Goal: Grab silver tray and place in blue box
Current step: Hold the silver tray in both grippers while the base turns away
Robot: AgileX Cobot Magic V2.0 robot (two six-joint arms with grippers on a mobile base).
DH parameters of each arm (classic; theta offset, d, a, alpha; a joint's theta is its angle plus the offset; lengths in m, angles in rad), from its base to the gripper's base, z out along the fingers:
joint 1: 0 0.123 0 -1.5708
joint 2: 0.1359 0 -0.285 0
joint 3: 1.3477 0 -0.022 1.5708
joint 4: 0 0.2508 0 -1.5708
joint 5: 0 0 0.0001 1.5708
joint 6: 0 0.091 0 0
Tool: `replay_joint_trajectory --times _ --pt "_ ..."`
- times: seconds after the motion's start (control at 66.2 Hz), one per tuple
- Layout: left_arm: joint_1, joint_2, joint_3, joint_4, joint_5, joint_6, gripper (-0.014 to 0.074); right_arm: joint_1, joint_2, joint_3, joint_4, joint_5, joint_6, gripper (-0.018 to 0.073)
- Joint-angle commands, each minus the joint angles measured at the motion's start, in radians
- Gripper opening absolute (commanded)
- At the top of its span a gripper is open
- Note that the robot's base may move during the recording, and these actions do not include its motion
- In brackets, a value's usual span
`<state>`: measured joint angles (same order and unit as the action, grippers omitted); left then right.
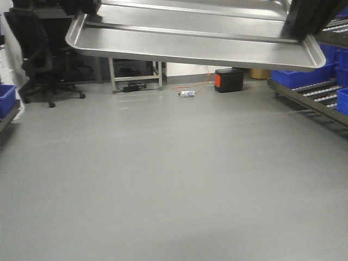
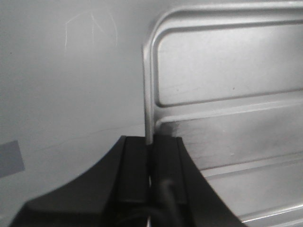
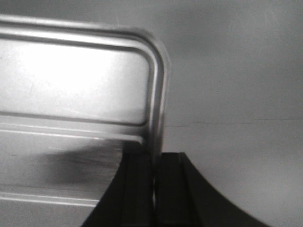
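Black left fingers (image 2: pixel 135 170) fill the bottom of the left wrist view, pinched narrow on the rolled rim at one short end of the silver tray (image 1: pixel 190 43). The rim's edge runs straight down into the slit between them. Same story across the way: right fingers (image 3: pixel 170 189) clamped on the opposite short end, rim sandwiched between the two dark pads.

So the grab looks done, I'd say. Both ends are held and the tray is up in the air across the top of the front view, tilted a touch, lower on the robot's right, with only smooth grey floor (image 1: pixel 163 179) beneath it.

What's left is the whole delivery: carry it over and lower it into the blue box. Blue crates (image 1: pixel 302 76) sit on a roller rack (image 1: pixel 318 95) off to the right. Which one is the target I cannot tell, and the tray is well apart from them.

Materials now: bright sheet metal, shallow, with rounded corners, long raised ridges and soft glare on the panels. It's a thin, slick rim between matte black fingers, so an uneven pull between the arms could twist it.
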<state>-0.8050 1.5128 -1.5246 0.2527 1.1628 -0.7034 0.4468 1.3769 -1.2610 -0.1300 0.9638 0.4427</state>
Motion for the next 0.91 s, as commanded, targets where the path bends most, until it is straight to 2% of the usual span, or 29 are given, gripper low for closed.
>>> replay_joint_trajectory --times 0.0,0.891 --pt "-0.004 -0.041 -0.028 0.051 0.006 0.008 -0.0097 -0.003 -0.035 -0.034 -0.061 -0.029 -0.013 0.0059" --pt "-0.004 -0.041 -0.028 0.046 0.006 0.008 -0.0097 -0.003 -0.035 -0.034 -0.061 -0.029 -0.013 0.0059"
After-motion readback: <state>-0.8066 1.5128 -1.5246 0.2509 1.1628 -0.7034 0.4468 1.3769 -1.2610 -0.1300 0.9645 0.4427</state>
